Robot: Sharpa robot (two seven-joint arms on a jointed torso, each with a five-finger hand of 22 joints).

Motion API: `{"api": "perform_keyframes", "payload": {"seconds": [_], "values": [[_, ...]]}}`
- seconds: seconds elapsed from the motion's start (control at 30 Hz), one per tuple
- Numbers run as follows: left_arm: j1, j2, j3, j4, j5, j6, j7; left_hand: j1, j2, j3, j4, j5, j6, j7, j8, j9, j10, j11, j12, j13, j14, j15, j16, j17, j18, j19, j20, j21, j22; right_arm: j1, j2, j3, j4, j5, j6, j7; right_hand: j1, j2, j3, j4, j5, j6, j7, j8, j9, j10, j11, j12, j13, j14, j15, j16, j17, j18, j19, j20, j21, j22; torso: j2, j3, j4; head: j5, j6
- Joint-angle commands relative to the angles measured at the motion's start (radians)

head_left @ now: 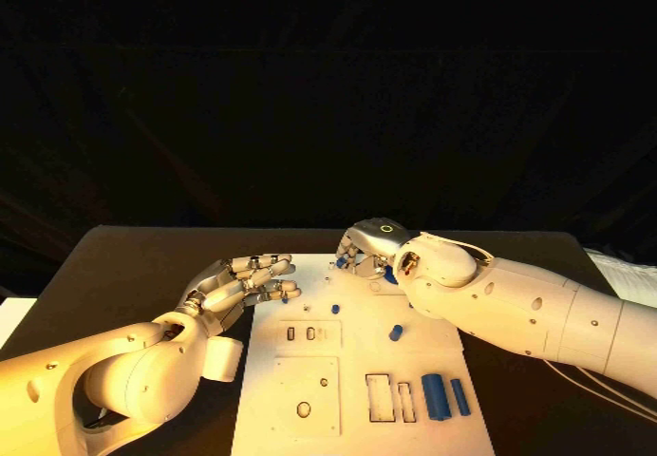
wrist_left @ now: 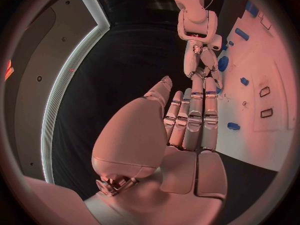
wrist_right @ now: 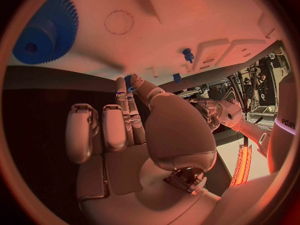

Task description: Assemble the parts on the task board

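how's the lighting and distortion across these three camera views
Head view: warm light on the task board, black backdrop, left hand casting shadow. Left wrist view: pinkish cast, fisheye bends the board's edges. Right wrist view: reddish cast, blue gear stretched at the rim.

Robotics lab: black table (head_left: 137,256), black backdrop, white task board (head_left: 359,418).

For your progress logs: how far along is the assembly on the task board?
Early. Done: a small blue peg seems to stand in the task board. In hand: the right hand works at the far edge by the blue gear; the left hand is empty. Left: two blue bars lie loose.
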Motion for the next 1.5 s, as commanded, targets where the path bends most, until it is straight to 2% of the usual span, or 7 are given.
{"api": "perform_keyframes", "payload": {"seconds": [0.03, 0.5, 0.73, 1.27, 1.5], "values": [[0.001, 0.001, 0.001, 0.000, 0.001, 0.011, 0.002, 0.006, -0.001, 0.000, -0.004, -0.006, -0.009, 0.001, -0.004, -0.001, -0.007, 0.000, -0.003, -0.001, 0.000, 0.007, -0.003, 0.001, 0.009, 0.003, 0.001, -0.001, -0.001, 0.000, -0.001, 0.001, 0.008, -0.018, -0.017, -0.004, 0.001, 0.003, 0.030, 0.037, -0.003, 0.017, -0.009, 0.006, 0.054, -0.003, 0.003, -0.003, 0.000, 0.035, -0.001, 0.006, 0.001, -0.012, 0.002, 0.005, 0.004, 0.001, 0.000, -0.0011, 0.0007, 0.000, 0.000], [0.001, 0.000, 0.001, -0.002, 0.001, 0.013, 0.001, 0.006, -0.001, 0.000, -0.004, -0.006, -0.009, 0.001, -0.004, -0.001, -0.007, 0.000, -0.003, -0.001, 0.000, 0.007, -0.003, 0.001, 0.009, 0.003, 0.001, -0.001, -0.001, -0.001, 0.000, 0.002, 0.021, -0.018, -0.028, 0.000, -0.002, -0.002, 0.031, 0.046, -0.008, 0.017, -0.009, 0.005, 0.056, -0.003, 0.003, -0.003, 0.001, 0.035, -0.001, 0.007, 0.001, -0.013, 0.001, 0.006, 0.005, 0.003, 0.002, -0.0014, 0.0020, 0.001, -0.002], [0.001, 0.000, 0.001, -0.002, 0.001, 0.013, 0.000, 0.006, -0.001, 0.000, -0.004, -0.006, -0.009, 0.001, -0.004, -0.001, -0.007, 0.000, -0.003, -0.001, 0.000, 0.007, -0.003, 0.001, 0.009, 0.002, 0.001, -0.001, -0.001, -0.001, 0.005, 0.003, 0.017, -0.017, -0.018, 0.000, -0.003, -0.003, 0.032, 0.049, -0.008, 0.017, -0.009, 0.005, 0.056, -0.003, 0.003, -0.003, 0.001, 0.035, -0.001, 0.007, 0.002, -0.013, 0.002, 0.006, 0.005, 0.003, 0.002, -0.0020, 0.0012, 0.001, -0.001], [0.001, 0.003, 0.001, 0.000, 0.001, 0.014, 0.000, 0.006, -0.001, 0.002, -0.006, -0.006, -0.010, 0.001, -0.004, -0.001, -0.008, 0.000, -0.003, -0.001, -0.001, 0.007, -0.005, 0.001, 0.009, 0.001, 0.001, -0.002, -0.002, -0.003, 0.047, 0.003, -0.040, -0.018, 0.031, -0.008, -0.006, -0.008, 0.031, 0.055, -0.010, 0.016, -0.009, 0.004, 0.056, -0.004, 0.003, -0.003, 0.000, 0.034, -0.001, 0.008, 0.002, -0.012, 0.001, 0.006, 0.005, 0.003, 0.003, -0.0022, 0.0034, -0.001, -0.006], [0.002, 0.002, 0.001, 0.001, 0.001, 0.014, -0.001, 0.006, -0.001, 0.002, -0.006, -0.006, -0.010, 0.001, -0.004, -0.001, -0.008, 0.000, -0.003, -0.001, -0.001, 0.007, -0.005, 0.001, 0.009, 0.001, 0.001, -0.002, -0.002, -0.005, 0.066, 0.002, -0.074, -0.020, 0.043, -0.012, -0.009, -0.012, 0.030, 0.062, -0.010, 0.014, -0.008, 0.004, 0.057, -0.005, 0.004, -0.003, 0.000, 0.034, 0.000, 0.007, 0.000, -0.013, 0.002, 0.006, 0.006, 0.005, 0.003, -0.0027, 0.0016, 0.001, -0.009]]}}
